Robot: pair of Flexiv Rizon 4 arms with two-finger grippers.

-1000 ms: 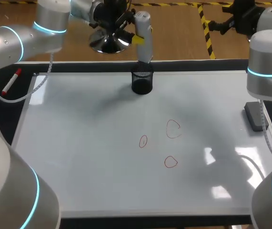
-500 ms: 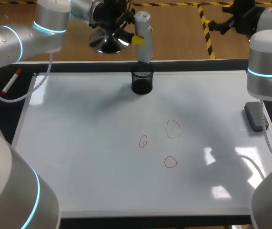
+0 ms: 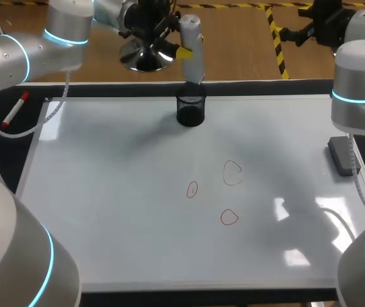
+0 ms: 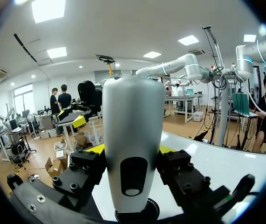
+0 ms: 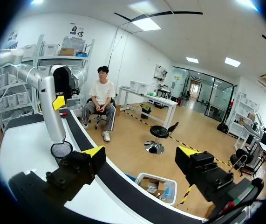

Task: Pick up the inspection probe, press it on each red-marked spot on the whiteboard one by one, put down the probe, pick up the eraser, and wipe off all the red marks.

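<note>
My left gripper (image 3: 187, 54) is shut on the white inspection probe (image 3: 192, 45), held upright just above the black mesh cup (image 3: 190, 110) at the whiteboard's far edge. From the left wrist the probe (image 4: 133, 149) fills the space between both fingers (image 4: 92, 154), and the cup (image 4: 135, 217) shows right below it. Three red marks (image 3: 192, 189), (image 3: 232, 173), (image 3: 229, 217) lie on the whiteboard (image 3: 105, 211) near its middle. The grey eraser (image 3: 343, 155) rests at the board's right edge. My right gripper (image 5: 141, 156) stands open and empty, beyond the table's far right corner.
A red marker (image 3: 15, 110) lies off the board's left edge on the dark table. From the right wrist I see the probe (image 5: 53, 116) and cup (image 5: 61, 149) at the board's far edge.
The left gripper with the probe has stayed still above the cup. The right arm has not moved.
</note>
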